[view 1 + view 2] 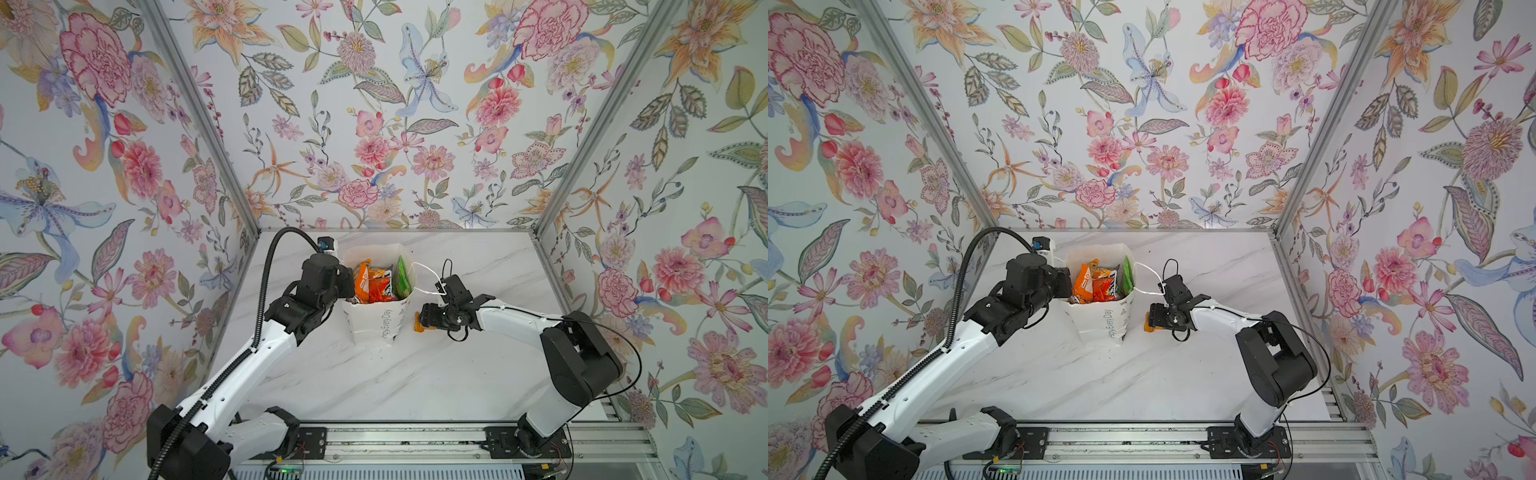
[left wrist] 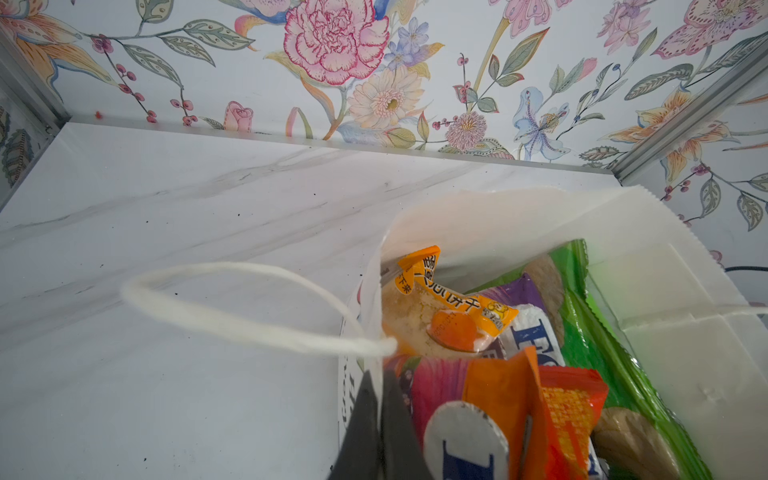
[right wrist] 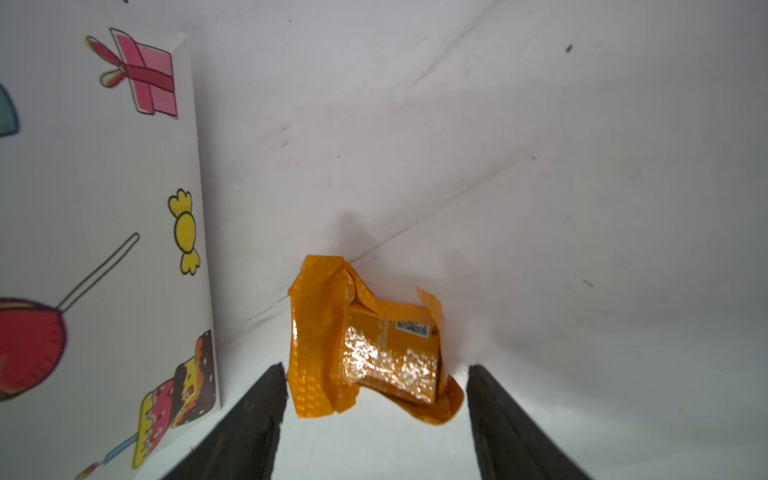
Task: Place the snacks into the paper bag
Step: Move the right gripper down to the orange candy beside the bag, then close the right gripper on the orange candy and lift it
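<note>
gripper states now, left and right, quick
left gripper: shut on the paper bag rim
right gripper: open, orange sachet at its tips, not gripped

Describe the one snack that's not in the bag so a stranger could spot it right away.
Start at the tall white paper bag standing mid-table. Just beside it, on the right arm's side, a small crumpled orange packet lies on the table, framed by the open right hand. It is the only snack outside the bag.
</note>
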